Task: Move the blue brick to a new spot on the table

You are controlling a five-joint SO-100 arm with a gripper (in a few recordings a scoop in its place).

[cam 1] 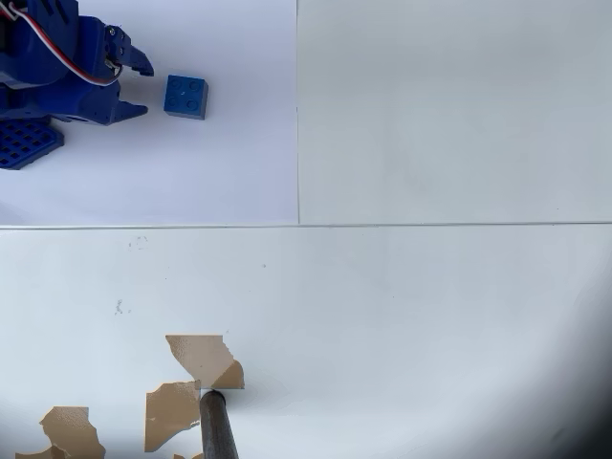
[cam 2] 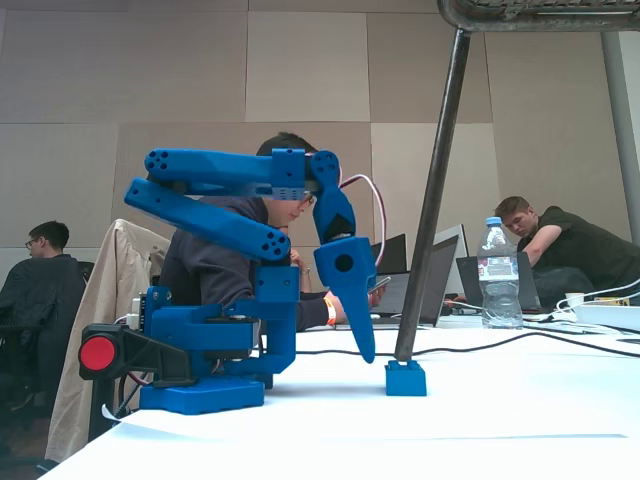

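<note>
I see one blue brick far left on the table in the overhead view, studs up, lying free just right of my gripper. The jaws are spread, holding nothing. The brick is square, so there is no long axis to favour.

Bright even light; overhead view's lower-right corner vignetted dark.

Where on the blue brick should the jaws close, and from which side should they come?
Grip the blue brick across two opposite flat side walls, coming down from above. It sits flat on the table, studs up, with free space all round. The gripper stands open just left of it in the overhead view, so probably only a short reach.
</note>
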